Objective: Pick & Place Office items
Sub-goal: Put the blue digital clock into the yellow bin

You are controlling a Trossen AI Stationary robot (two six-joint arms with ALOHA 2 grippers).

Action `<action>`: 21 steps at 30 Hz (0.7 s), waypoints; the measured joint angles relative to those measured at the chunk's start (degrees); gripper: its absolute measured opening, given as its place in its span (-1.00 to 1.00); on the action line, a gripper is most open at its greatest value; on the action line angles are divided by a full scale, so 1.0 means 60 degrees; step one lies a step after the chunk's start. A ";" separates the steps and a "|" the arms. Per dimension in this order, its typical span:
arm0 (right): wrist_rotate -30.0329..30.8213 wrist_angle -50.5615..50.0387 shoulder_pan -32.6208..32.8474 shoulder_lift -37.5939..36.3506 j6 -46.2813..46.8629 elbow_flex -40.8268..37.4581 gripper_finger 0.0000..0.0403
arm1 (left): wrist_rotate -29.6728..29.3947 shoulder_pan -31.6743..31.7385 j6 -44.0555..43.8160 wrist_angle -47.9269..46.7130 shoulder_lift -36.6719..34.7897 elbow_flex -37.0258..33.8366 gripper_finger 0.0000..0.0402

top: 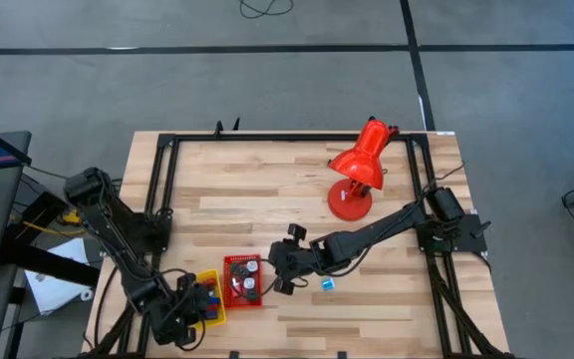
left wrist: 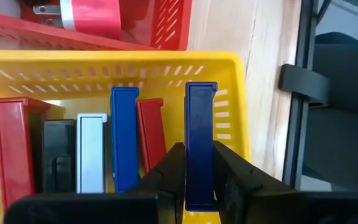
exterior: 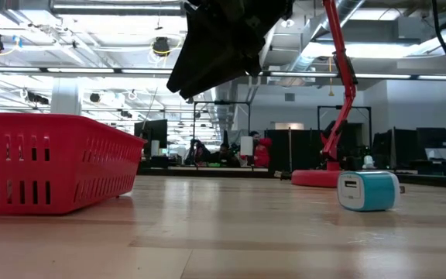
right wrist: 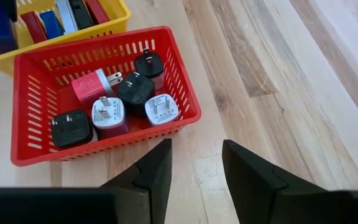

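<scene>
- I am pinching a dark blue stick-like item [left wrist: 200, 143] in the left gripper [left wrist: 197, 180] over the yellow tray [left wrist: 229, 62] at the table's seven o'clock.
- My right gripper [right wrist: 196, 163] is hovering, fingers spread, beside the red basket [right wrist: 185, 93] of plug adapters [right wrist: 108, 115]; a blue-and-white adapter [top: 328, 284] is lying at its four o'clock.

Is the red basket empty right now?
No. The right wrist view shows the red basket holding six small plug adapters, black, pink and white, lying on its floor.
</scene>
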 joint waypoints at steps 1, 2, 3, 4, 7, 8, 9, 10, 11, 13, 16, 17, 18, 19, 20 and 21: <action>0.0000 0.0000 0.0000 0.0000 0.0000 0.0000 -0.34 | 0.0000 0.0000 0.0004 0.0028 0.0044 0.0000 -0.75; 0.0000 0.0002 -0.0004 0.0000 0.0000 0.0000 -0.34 | 0.0000 0.0000 0.0001 0.0063 0.0075 0.0000 -0.74; 0.0000 0.0002 -0.0004 0.0000 0.0000 0.0000 -0.34 | -0.0002 0.0000 0.0001 0.0090 0.0122 0.0000 -0.74; 0.0000 0.0000 -0.0002 0.0000 -0.0001 0.0000 -0.34 | -0.0004 0.0000 0.0000 0.0097 0.0176 0.0000 -0.74; 0.0000 -0.0008 0.0000 0.0000 0.0000 0.0000 -0.34 | -0.0004 0.0000 0.0004 0.0078 0.0285 0.0000 -0.74; 0.0000 -0.0026 0.0000 0.0000 -0.0004 0.0000 -0.34 | -0.0004 0.0000 0.0004 0.0081 0.0286 0.0000 -0.74; 0.0000 -0.0039 0.0000 0.0000 -0.0001 0.0000 -0.34 | -0.0004 0.0000 0.0012 0.0077 0.0289 0.0000 -0.73; 0.0000 -0.0036 -0.0004 0.0003 -0.0004 0.0000 -0.34 | -0.0004 0.0000 0.0054 0.0074 0.0289 0.0000 -0.71; 0.0000 -0.0039 -0.0004 0.0004 -0.0004 0.0000 -0.34 | -0.0004 0.0000 0.0055 0.0078 0.0289 0.0000 -0.70; 0.0000 -0.0045 0.0000 0.0004 -0.0002 0.0000 -0.34 | -0.0007 0.0000 0.0055 0.0077 0.0289 0.0000 -0.66; 0.0000 -0.0051 0.0000 0.0004 -0.0004 0.0000 -0.34 | -0.0014 0.0004 0.0064 0.0085 0.0332 0.0000 -0.63; 0.0000 -0.0054 0.0000 0.0004 -0.0004 0.0000 -0.34 | -0.0014 0.0004 0.0073 0.0080 0.0369 0.0000 -0.63; 0.0000 -0.0061 -0.0004 0.0004 -0.0004 0.0000 -0.34 | -0.0014 0.0004 0.0092 0.0068 0.0394 0.0000 -0.64; 0.0000 -0.0068 -0.0004 0.0004 -0.0008 0.0000 -0.34 | -0.0018 0.0004 0.0120 0.0060 0.0394 0.0000 -0.65; 0.0000 -0.0067 -0.0004 0.0004 -0.0031 0.0000 -0.34 | -0.0029 0.0004 0.0120 0.0081 0.0402 0.0000 -0.66; 0.0000 -0.0066 0.0000 0.0004 -0.0039 0.0000 -0.34 | -0.0046 0.0004 0.0127 0.0096 0.0415 0.0000 -0.68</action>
